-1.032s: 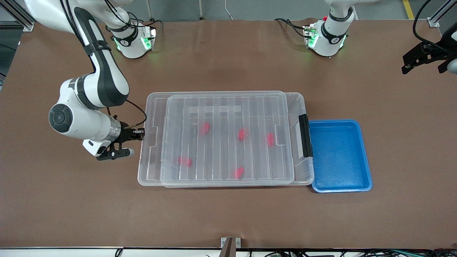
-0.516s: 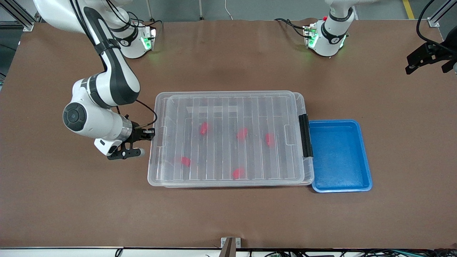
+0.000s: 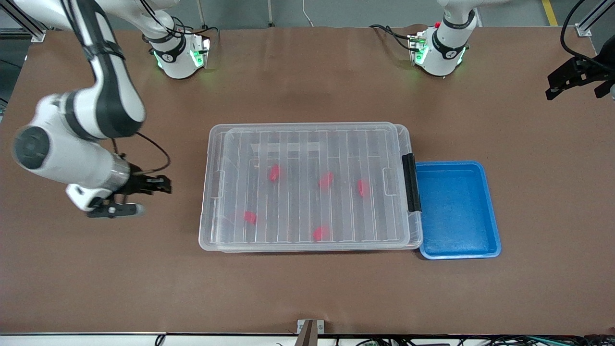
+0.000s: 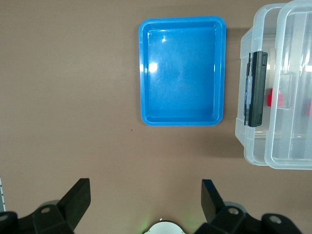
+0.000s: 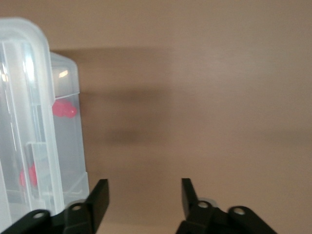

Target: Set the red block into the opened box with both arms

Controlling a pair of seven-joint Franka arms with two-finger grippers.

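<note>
- Brown matte worktop (image 3: 307, 298) runs across the whole front view, with both my arm bases along its twelve o'clock edge.
- At its centre sits the large shallow clear plastic box (image 3: 416, 235), covered by its ribbed translucent lid (image 3: 307, 139). The black latch bar (image 3: 411, 182) is at the box's three o'clock end.
- Five small bright red plastic blocks lie inside under the lid: one (image 3: 274, 173), another (image 3: 326, 180), a third (image 3: 362, 188), a fourth (image 3: 249, 217) and the last (image 3: 320, 233).
- The smaller blue plastic tray (image 3: 495, 240) touches the box at its three o'clock end and looks bare.
- My right end effector (image 3: 166, 185) hangs well above bare worktop toward the right arm's end. Its fingers are apart with nothing between them, and they point almost straight down.
- From it the box lies at three o'clock, apart from the fingertips. The box's long axis runs nine to three, in line with that end effector.
- My left end effector (image 3: 574, 89) waits high over the worktop's edge at the left arm's end. Its fingers are spread wide and empty, well apart from the box.
- The right arm is clearly the nearer one to the box.
- I judge that no block is left outside to place, and that any further placing would need the lid off first.
- The ribs blur every block, so I cannot tell which way their stub ends point.
- The left end effector is partly cut off at the front view's edge.
- The right wrist view (image 5: 145, 187) shows only one corner of the box.
</note>
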